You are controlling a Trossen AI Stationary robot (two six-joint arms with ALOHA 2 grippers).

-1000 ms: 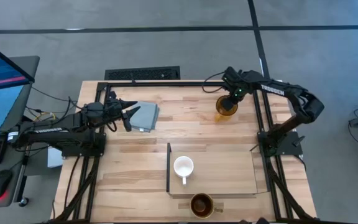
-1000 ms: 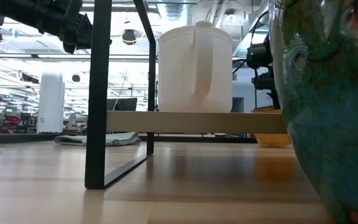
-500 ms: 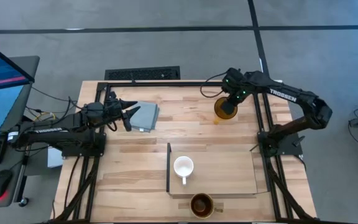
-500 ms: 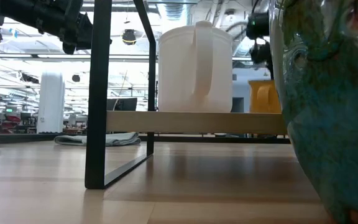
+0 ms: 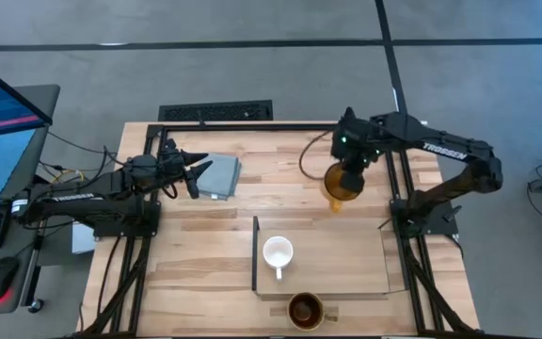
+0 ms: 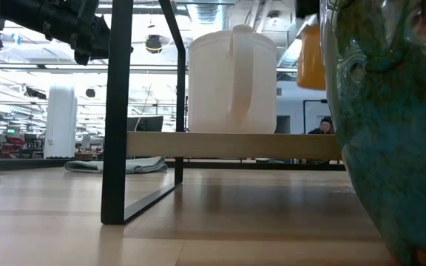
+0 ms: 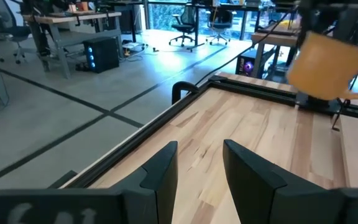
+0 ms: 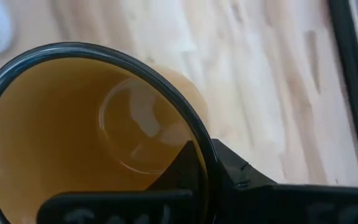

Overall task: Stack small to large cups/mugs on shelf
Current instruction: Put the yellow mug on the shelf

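Both arms are matte black, built of slim tubular links joined by bulkier rounded joints. The left arm (image 5: pixel 83 200) and the right arm (image 5: pixel 440 151) each carry white lettering along a link. A small green light glows near the right wrist. Thin black cables loop beside both. The left arm's fingers (image 7: pixel 160 174) are flat, dark, angular plates.

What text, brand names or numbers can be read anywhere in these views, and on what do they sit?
"TROSSEN", white letters on the right arm's link, high view.
Similar white lettering on the left arm's link, too small to read surely.
Red band on the monitor screen: no legible words.
Yellow-amber mug, white mug: no text seen.
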